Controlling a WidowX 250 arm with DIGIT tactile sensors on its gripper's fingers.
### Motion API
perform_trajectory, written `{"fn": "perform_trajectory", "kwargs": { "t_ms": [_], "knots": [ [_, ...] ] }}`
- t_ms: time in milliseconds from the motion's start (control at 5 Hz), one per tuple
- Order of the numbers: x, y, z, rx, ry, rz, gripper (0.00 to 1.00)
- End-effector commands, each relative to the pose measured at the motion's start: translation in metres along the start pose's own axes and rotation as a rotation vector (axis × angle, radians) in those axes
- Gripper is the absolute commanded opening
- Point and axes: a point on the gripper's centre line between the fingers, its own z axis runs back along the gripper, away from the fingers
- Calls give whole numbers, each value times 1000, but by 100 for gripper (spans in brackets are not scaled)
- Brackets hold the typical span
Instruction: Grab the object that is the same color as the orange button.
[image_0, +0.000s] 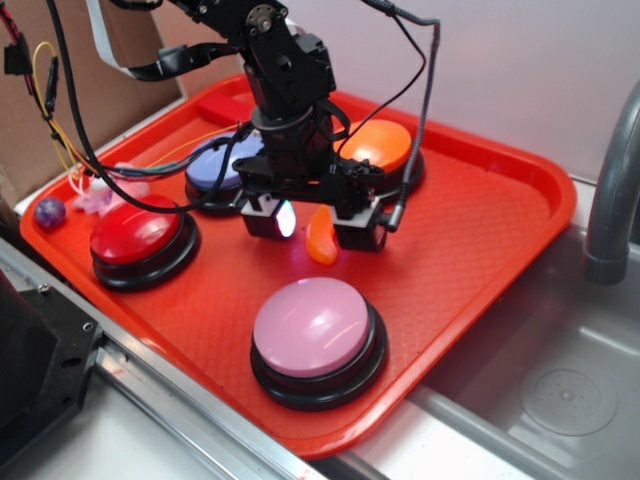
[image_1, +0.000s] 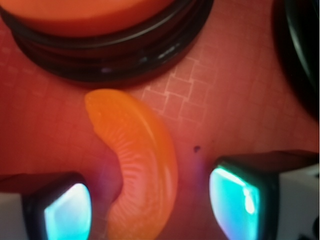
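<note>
Lying flat on the red tray (image_0: 480, 240), orange segment (image_1: 140, 165) sits between the gripper (image_0: 318, 228) fingers (image_1: 240, 197), jaws wide, not touching it. Orange button (image_0: 378, 147) just beyond. Pink button (image_0: 315, 330), red button (image_0: 135, 232), lavender button (image_0: 222, 165) around.

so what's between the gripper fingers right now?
The orange segment lies between the fingers on the tray, neither pad touching it. Clearest in the wrist view; the orange button sits just beyond.
</note>
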Motion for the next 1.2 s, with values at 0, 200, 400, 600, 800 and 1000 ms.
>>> {"fn": "perform_trajectory", "kwargs": {
  "t_ms": [0, 200, 400, 600, 800, 1000],
  "knots": [
    [12, -6, 0, 79, -87, 25, 100],
    [15, -6, -3, 76, -76, 25, 100],
    [15, -3, -5, 15, -23, 40, 100],
    [14, -2, -6, 1, -8, 64, 0],
    [12, -2, -4, -4, -16, 67, 0],
    [11, -2, -3, -9, -19, 64, 0]
  ]
}}
